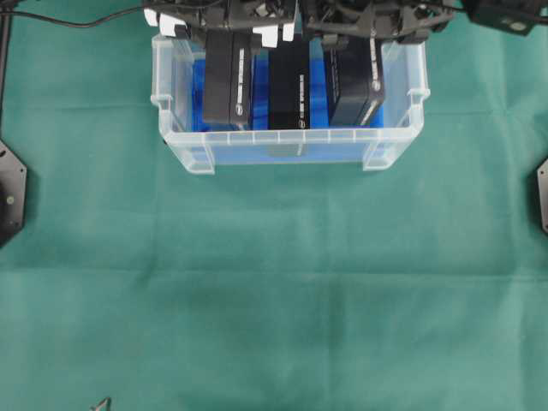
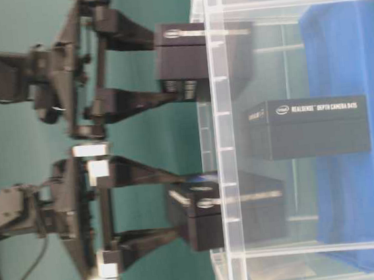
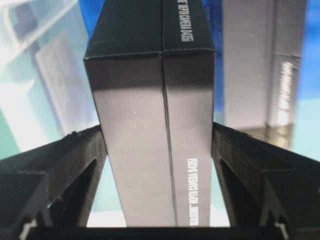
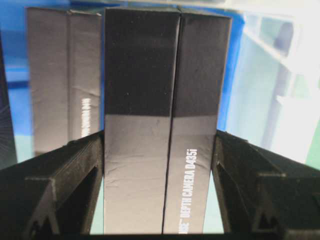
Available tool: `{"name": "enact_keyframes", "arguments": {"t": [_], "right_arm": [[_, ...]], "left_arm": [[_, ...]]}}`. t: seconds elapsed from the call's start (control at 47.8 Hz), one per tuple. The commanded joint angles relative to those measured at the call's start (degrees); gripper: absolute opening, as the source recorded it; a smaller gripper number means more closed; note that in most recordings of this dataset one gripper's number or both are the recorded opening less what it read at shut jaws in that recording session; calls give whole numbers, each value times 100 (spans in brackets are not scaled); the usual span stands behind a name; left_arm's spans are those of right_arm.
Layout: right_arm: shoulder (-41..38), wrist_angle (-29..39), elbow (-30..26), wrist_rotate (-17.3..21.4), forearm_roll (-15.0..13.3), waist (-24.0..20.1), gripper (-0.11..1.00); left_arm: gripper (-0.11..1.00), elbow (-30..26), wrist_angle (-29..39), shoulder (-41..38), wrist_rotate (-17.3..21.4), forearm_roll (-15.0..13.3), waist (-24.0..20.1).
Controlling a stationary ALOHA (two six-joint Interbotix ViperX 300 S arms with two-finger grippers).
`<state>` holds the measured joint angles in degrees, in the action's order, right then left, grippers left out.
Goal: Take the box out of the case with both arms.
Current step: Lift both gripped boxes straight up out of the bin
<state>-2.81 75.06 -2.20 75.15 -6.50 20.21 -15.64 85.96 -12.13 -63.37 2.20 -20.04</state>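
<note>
The clear case [image 1: 291, 137] with a blue lining holds three black boxes. My left gripper [image 3: 157, 132] is shut on the left box [image 1: 227, 77], its fingers [image 3: 85, 150] pressed against both sides. My right gripper [image 4: 160, 135] is shut on the right box [image 1: 355, 81] in the same way. In the table-level view both held boxes [image 2: 200, 211] [image 2: 182, 54] are raised, with their gripped ends past the case rim [image 2: 214, 111]. The middle box [image 2: 308, 127] lies on the blue bottom between them, with no gripper on it.
Green cloth [image 1: 274, 282] covers the table around the case. Black arm bases [image 1: 10, 193] [image 1: 542, 193] sit at the left and right edges. The case walls stand close beside both held boxes.
</note>
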Motion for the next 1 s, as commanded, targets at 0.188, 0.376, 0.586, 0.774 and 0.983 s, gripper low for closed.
{"name": "enact_keyframes", "arguments": {"t": [0.188, 0.376, 0.586, 0.774, 0.983], "right_arm": [[237, 659, -905, -255, -44, -18, 65], [229, 1257, -1485, -422, -176, -26, 65], [229, 1652, -2030, -483, -334, -35, 65], [185, 1828, -2197, -624, -334, -44, 65], [176, 1846, -2206, -633, -334, -53, 65]], "left_arm": [[63, -1072, 677, 378, 18, 0, 35], [63, -1652, 1020, 334, 18, 9, 35], [63, -2355, 1582, 167, 18, 9, 35], [63, -2865, 1925, -35, 88, 35, 26], [63, -2874, 1942, -44, 123, 62, 26]]}}
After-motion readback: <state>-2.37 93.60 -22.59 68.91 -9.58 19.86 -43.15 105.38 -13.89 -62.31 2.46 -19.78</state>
